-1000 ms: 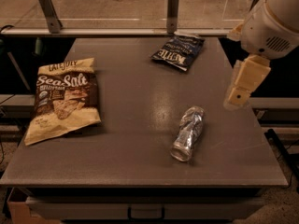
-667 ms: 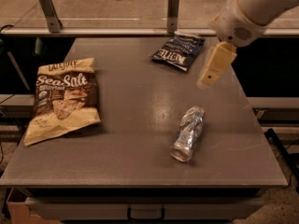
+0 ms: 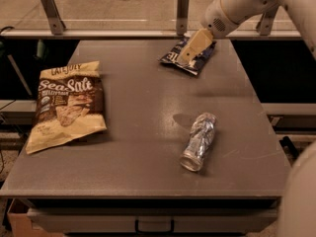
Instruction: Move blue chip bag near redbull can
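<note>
The blue chip bag [image 3: 193,59] lies flat at the far right of the grey table [image 3: 133,102], dark navy with white lettering, partly covered by my gripper. My gripper [image 3: 189,52] hangs over the bag's middle, its cream-coloured fingers pointing down and left at it. The redbull can [image 3: 199,140] lies on its side, dented and silver-blue, near the table's front right, well apart from the bag.
A large tan-and-brown "Sea Salt" bag [image 3: 66,103] lies on the table's left side. A metal rail with upright posts [image 3: 182,11] runs behind the table's far edge. My arm [image 3: 247,4] comes in from the upper right.
My gripper has moved left and away from me, from above the table's right edge to over the blue chip bag. The bag and the can have not moved.
</note>
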Tool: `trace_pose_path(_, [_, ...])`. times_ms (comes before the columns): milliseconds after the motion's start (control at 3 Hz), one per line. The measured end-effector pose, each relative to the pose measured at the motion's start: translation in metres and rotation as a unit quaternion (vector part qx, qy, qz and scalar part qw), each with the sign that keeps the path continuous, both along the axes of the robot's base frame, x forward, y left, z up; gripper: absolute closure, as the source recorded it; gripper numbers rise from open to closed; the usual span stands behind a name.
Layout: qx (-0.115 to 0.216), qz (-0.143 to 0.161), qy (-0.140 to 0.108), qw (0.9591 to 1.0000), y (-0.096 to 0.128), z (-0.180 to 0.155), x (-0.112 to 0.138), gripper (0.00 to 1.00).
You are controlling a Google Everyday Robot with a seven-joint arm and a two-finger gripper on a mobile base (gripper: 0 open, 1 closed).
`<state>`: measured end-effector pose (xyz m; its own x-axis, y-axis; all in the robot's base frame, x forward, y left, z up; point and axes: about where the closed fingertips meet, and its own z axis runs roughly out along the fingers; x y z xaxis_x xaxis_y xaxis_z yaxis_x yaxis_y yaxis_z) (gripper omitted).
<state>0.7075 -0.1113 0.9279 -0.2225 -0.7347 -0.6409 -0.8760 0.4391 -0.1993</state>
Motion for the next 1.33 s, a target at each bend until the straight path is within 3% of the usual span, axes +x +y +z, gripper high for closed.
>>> trace_pose_path(333, [0.033, -0.057, 0.027, 0.9975, 0.003, -0.029, 0.042, 0.00])
trace_pose_path(667, [0.038, -0.110, 0.059, 0.9914, -0.004, -0.068, 0.067, 0.00])
trace_pose_path(1000, [0.027, -0.133, 0.081, 0.9874, -0.009, -0.099, 0.076, 0.18])
trace_pose_path(1333, [0.023, -0.136, 0.088, 0.9866, -0.013, -0.110, 0.079, 0.41])
